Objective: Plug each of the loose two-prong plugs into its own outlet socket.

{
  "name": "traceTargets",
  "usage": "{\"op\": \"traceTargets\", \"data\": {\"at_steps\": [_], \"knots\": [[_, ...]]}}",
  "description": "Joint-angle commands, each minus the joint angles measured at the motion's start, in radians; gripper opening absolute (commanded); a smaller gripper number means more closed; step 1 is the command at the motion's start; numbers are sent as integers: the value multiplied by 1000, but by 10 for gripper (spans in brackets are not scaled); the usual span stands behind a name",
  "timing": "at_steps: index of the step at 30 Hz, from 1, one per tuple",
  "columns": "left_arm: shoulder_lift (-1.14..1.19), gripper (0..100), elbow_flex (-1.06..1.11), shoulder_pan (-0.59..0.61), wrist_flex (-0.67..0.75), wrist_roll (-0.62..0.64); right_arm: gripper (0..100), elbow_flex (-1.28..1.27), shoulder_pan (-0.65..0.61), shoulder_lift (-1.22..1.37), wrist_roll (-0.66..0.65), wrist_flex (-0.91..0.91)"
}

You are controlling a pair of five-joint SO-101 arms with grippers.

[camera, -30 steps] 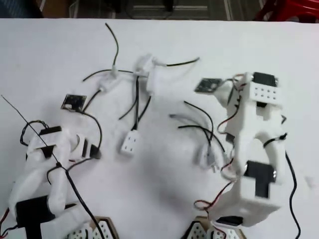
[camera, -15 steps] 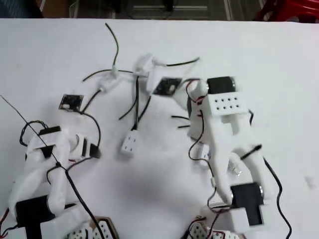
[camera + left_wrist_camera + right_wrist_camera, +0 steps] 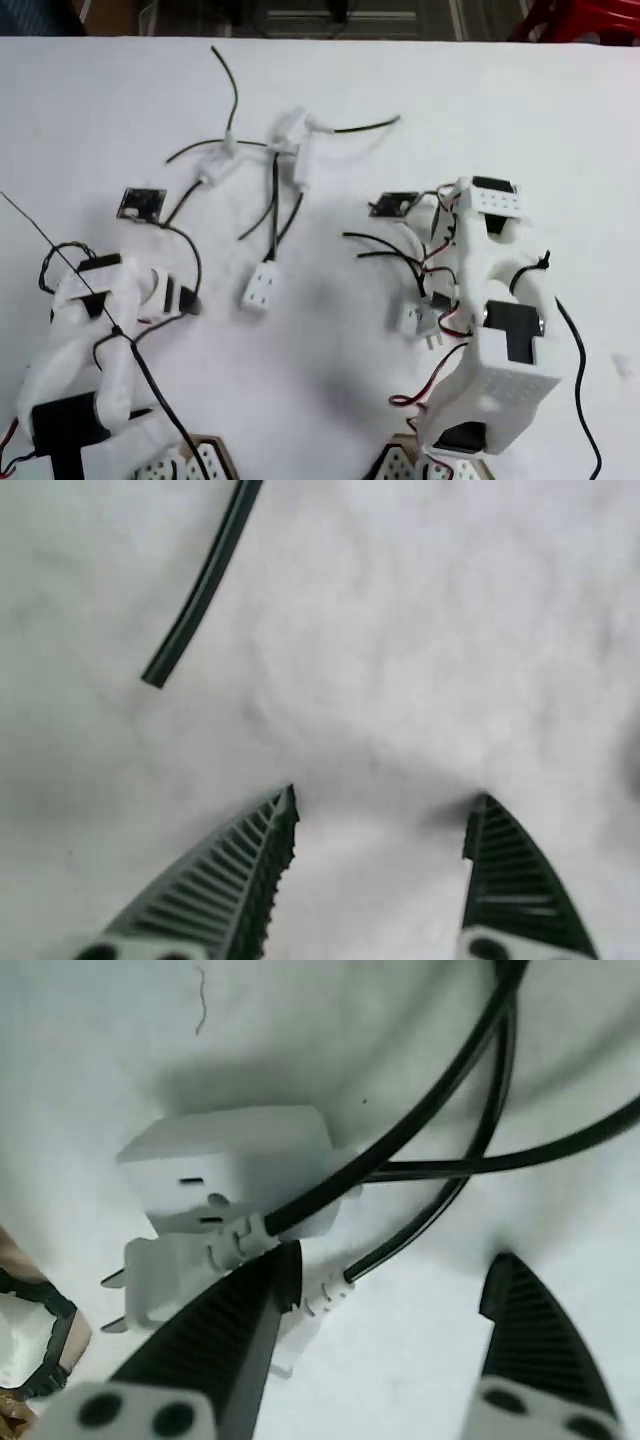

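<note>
The right gripper (image 3: 392, 1260) was seen with its ribbed black jaws spread apart, poised over the white plastic two-prong plug (image 3: 170, 1265). The plug lay on the white table (image 3: 90, 1050), close against the white rectangular outlet block (image 3: 235, 1160). Glossy black cords (image 3: 440, 1100) were draped across both. On closing, a cord could be pinched instead of the plug body, and the block dragged along. The left gripper (image 3: 385, 798), likewise spread, was held near a loose black cord end (image 3: 190, 620).

Bright, even light fell from above on the white table (image 3: 560, 120), which glared nearly without texture in the high view. Soft shadows lay beneath the right arm (image 3: 500, 385) and beside the socket block (image 3: 230, 1165) in the right wrist view.
</note>
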State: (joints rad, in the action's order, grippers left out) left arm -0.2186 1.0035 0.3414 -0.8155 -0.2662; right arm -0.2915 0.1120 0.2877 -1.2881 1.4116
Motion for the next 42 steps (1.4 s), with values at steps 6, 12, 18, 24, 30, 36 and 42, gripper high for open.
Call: {"op": "traceTargets", "data": {"at_steps": [6,12,18,24,30,36,42], "knots": [[-18,271,-35,30,57,18,152,0,-15,84,-15,-2],[-18,271,-35,30,57,18,29,57,-25,50,-3,107],[-18,271,-35,30,57,20,26,238,-107,-77,184,298],[-18,271,-37,33,57,21,26,301,-292,-295,315,308],[-18,271,-38,36,58,23,26,284,-562,-450,465,309],[-18,271,-61,119,58,101,27,290,-817,-461,647,308],[-15,271,-94,277,58,226,27,285,-1052,-460,753,275]]}}
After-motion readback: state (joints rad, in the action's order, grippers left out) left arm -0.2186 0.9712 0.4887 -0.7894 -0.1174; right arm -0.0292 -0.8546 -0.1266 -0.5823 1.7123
